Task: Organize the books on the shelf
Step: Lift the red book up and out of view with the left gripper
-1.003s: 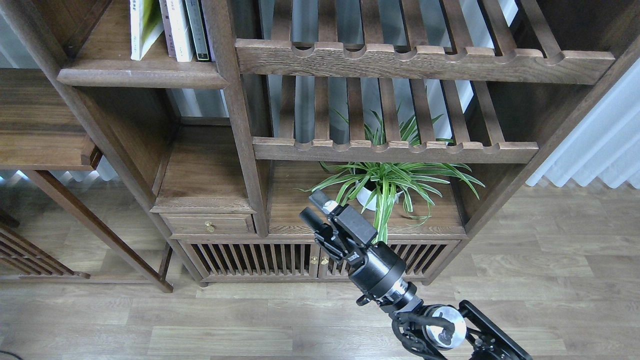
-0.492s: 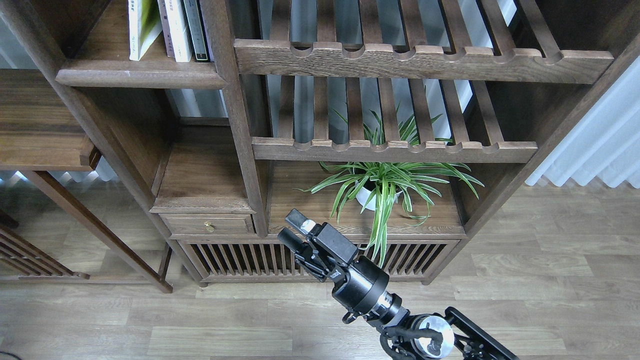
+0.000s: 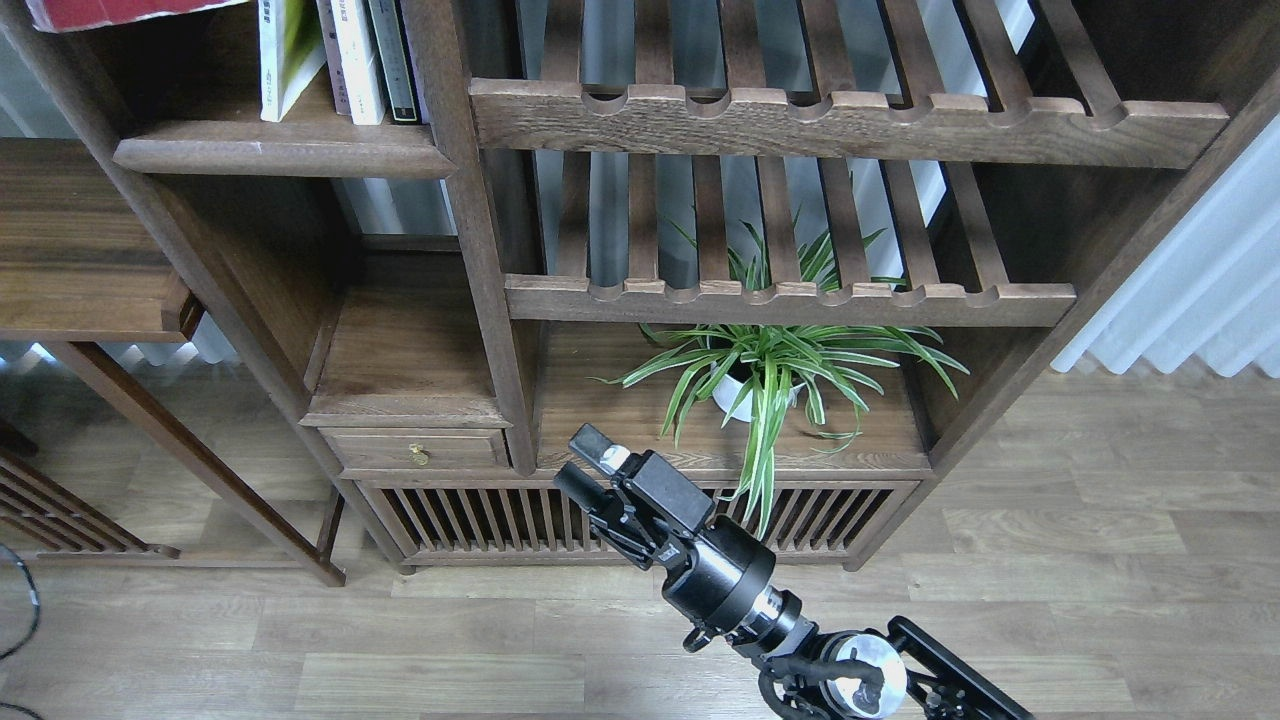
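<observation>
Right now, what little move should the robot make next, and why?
Probably keep the right end effector low and clear. It is empty by the cabinet, while a red book is entering at the top-left over the shelf beside the upright books.

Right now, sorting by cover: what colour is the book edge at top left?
Red, clearest in the head view.

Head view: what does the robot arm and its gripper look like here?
Only the right arm shows: black, with a thick round wrist, a silver disc joint and thin black cables beside it. The right gripper has a boxy black body and two dark fingers, one with a pale patch.
</observation>
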Robot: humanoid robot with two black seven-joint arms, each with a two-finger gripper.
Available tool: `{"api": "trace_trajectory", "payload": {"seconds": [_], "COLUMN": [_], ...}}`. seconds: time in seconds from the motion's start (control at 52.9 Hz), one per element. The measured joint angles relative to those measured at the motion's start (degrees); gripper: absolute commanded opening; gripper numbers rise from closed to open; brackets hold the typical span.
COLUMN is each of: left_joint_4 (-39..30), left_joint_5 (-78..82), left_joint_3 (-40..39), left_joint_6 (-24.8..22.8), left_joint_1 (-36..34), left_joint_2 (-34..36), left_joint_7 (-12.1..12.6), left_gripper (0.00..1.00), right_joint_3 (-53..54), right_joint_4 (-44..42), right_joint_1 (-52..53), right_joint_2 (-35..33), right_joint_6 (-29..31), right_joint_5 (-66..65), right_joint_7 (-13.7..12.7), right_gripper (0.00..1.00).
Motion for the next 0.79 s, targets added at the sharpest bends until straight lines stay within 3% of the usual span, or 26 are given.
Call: {"api": "trace_trajectory", "payload": {"seconds": [0.265,0.435,0.454,0.511,0.624,0.795], "left_joint_4": [2.8,7.3,9.1,9.9,14.2,17.5], "left_joint_5": [2.0,3.7,4.2,4.4,4.8,4.9], "left_joint_3": [1.7,6.0,7.7,8.5,13.3,17.6], "left_joint_6": [2.5,3.6,5.0,5.7,7.2,8.5], "left_joint_1": [-2.1,-6.1,-7.9,-8.8,-12.5,-15.3], "left_joint_2": [-0.2,-0.3,-0.3,-0.3,-0.3,-0.3], "left_joint_7": [-1.9,-6.8,-8.6,-9.6,-14.8,-18.0], "left_gripper": [0.0,0.0,0.0,0.0,0.0,0.0], "right_joint_3": [0.1,0.2,0.3,0.3,0.3,0.6], "right_joint_4": [-0.1,-0.4,-0.5,-0.5,-0.5,-0.5], "right_joint_1": [0.0,0.1,0.1,0.1,0.2,0.2], "right_joint_2": [0.0,0.0,0.0,0.0,0.0,0.0], "right_joint_6": [0.0,0.0,0.0,0.0,0.0,0.0], "right_joint_5": [0.2,0.2,0.2,0.2,0.2,0.2], "right_joint_7": [0.0,0.0,0.0,0.0,0.0,0.0], "right_gripper": [0.96,0.97,0.97,0.97,0.97,0.97]}}
